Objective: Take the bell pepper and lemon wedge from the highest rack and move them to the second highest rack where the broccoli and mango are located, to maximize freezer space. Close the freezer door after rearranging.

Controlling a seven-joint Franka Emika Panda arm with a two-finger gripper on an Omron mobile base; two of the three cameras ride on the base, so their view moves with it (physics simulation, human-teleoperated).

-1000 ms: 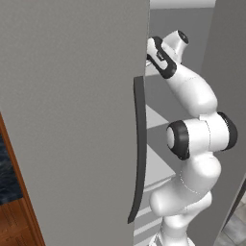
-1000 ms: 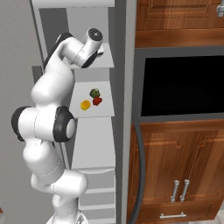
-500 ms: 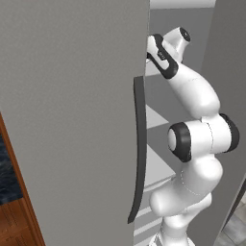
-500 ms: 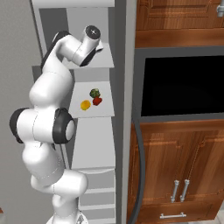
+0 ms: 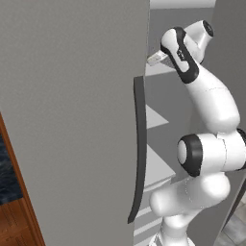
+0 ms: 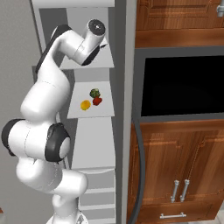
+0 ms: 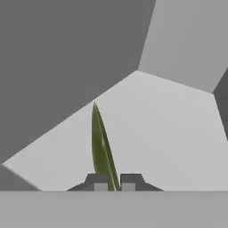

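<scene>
The dark two-fingered pincer (image 7: 114, 181) was clamped on a thin olive-green lemon wedge (image 7: 102, 147) above the pale grey top rack (image 7: 173, 129).

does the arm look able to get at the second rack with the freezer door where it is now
Probably yes. The freezer door stands swung open to the right, leaving the second rack unblocked, below the hand, which is shut on the lemon wedge.

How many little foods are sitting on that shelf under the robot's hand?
3: a green broccoli at the back, a yellow mango front-left, a red bell pepper front-right. Others may hide behind the arm.
</scene>
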